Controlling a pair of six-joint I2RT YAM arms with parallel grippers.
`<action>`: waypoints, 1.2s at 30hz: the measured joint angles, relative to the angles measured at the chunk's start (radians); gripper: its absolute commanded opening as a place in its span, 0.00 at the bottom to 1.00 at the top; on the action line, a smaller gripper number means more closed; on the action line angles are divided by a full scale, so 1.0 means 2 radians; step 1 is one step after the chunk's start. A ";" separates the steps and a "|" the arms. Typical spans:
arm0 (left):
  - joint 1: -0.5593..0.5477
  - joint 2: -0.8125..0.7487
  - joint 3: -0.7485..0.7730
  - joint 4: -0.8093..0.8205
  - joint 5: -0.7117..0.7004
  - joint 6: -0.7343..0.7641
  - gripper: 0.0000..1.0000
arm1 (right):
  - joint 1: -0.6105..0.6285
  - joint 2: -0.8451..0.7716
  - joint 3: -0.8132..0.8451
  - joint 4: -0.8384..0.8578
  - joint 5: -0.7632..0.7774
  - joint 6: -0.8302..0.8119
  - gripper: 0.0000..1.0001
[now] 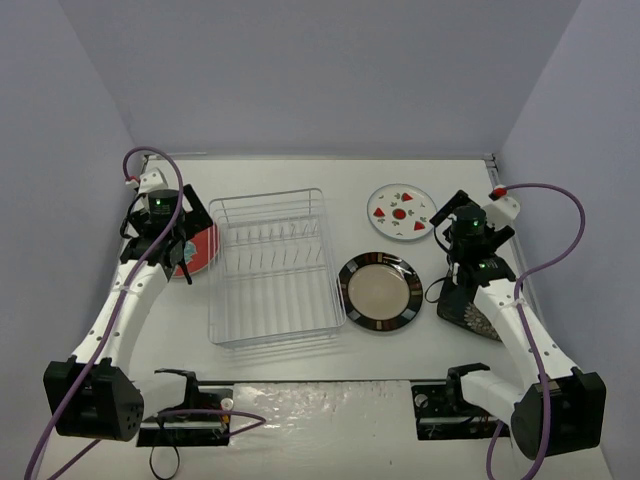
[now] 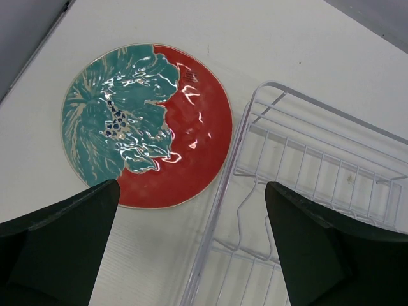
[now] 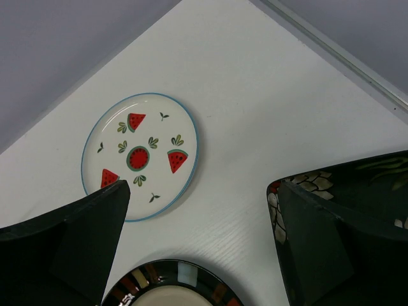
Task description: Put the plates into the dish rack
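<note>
Dish rack [image 1: 275,290] empty, mid-table. My left jaws hang wide open, holding nothing, over the red plate [image 2: 148,125] just beside its left wall. Right jaws equally open and empty, between watermelon plate [image 3: 139,156], striped plate [image 1: 380,291] and black plate [image 1: 462,308]. Both look poised to pick.

A flat white tabletop [image 1: 345,200] with a faint wood grain is enclosed on three sides by plain, pale lavender-grey walls: a back wall [image 1: 320,70], a left wall [image 1: 55,150] and a right wall [image 1: 590,120]. A thin silvery metal strip [image 1: 330,156] is seen along the table's far edge. The scene is lit evenly, and only soft shadows are cast.
</note>
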 measured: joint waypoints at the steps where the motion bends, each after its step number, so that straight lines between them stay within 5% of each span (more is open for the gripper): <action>1: 0.000 0.000 0.000 0.000 0.000 0.000 0.97 | 0.000 0.000 0.000 0.000 0.000 -0.002 1.00; 11: 0.000 0.000 0.000 0.000 -0.002 -0.001 0.97 | -0.003 0.013 0.001 0.000 -0.054 -0.032 1.00; 27: 0.000 0.005 -0.007 0.019 0.010 0.000 0.97 | -0.048 0.199 0.002 -0.026 -0.329 -0.121 1.00; 36: 0.000 0.026 -0.007 0.025 0.015 0.000 0.97 | -0.097 0.198 -0.052 0.001 -0.446 -0.109 0.97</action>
